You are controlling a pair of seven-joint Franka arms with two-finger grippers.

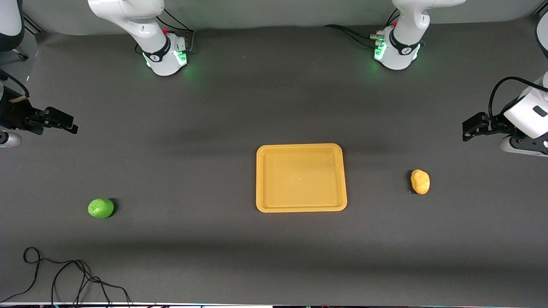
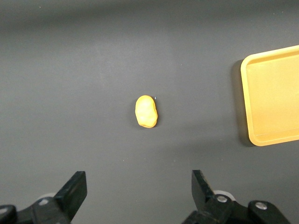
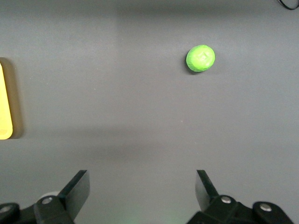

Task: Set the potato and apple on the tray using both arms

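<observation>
The yellow-orange tray (image 1: 301, 208) lies flat in the middle of the table and holds nothing. The green apple (image 1: 101, 208) sits on the table toward the right arm's end. The yellow-orange potato (image 1: 420, 181) sits toward the left arm's end. My right gripper (image 1: 68, 124) hangs open and empty over bare table at its end. In the right wrist view it (image 3: 142, 186) is well apart from the apple (image 3: 201, 58). My left gripper (image 1: 467, 131) hangs open and empty at its end. In the left wrist view it (image 2: 139, 186) is apart from the potato (image 2: 146, 111), with the tray (image 2: 275, 93) beside.
A loose black cable (image 1: 64, 278) lies at the table's front edge toward the right arm's end. The two arm bases (image 1: 165, 55) (image 1: 396, 51) stand along the back edge. The tray's rim (image 3: 4, 102) shows at the edge of the right wrist view.
</observation>
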